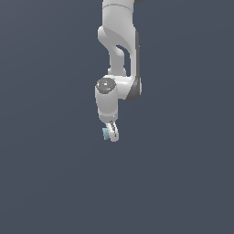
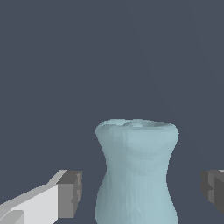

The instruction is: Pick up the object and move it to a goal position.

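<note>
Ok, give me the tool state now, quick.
Tool: open, pads apart on either side of the teal spool block, not touching it.

- Arm [image 1: 118,50] hanging down from the top of the exterior view, wrist bent.
- Gripper [image 1: 111,133] pointing down, dark pads [image 2: 70,194] spread wide, touching nothing.

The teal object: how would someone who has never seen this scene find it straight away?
Follow the white robot arm down to its gripper. Between the dark grey finger pads sits the small pale teal spool-shaped block, matte, with a pinched waist and flared ends; gaps show on both sides. It is the only coloured thing against the plain dark blue-grey background.
</note>
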Robot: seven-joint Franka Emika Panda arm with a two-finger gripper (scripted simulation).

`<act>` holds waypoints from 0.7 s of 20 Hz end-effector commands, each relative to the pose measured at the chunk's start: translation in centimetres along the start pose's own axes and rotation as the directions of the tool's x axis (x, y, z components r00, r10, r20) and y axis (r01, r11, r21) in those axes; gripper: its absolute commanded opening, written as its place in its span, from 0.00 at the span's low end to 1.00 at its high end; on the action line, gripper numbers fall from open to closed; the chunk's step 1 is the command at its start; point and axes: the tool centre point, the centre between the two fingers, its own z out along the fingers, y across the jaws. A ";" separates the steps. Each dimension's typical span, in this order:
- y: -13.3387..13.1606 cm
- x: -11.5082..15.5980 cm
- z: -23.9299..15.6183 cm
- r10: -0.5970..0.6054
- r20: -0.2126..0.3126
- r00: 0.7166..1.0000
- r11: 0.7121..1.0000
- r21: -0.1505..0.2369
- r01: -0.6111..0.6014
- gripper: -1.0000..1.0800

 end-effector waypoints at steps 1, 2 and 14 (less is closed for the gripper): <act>0.0 0.0 1.0 0.001 0.000 1.000 1.000 0.000 -0.001 0.96; 0.0 0.0 1.3 0.001 0.000 1.000 1.000 0.000 -0.001 0.96; -0.1 0.0 1.7 0.001 0.000 1.000 1.000 0.000 -0.001 0.00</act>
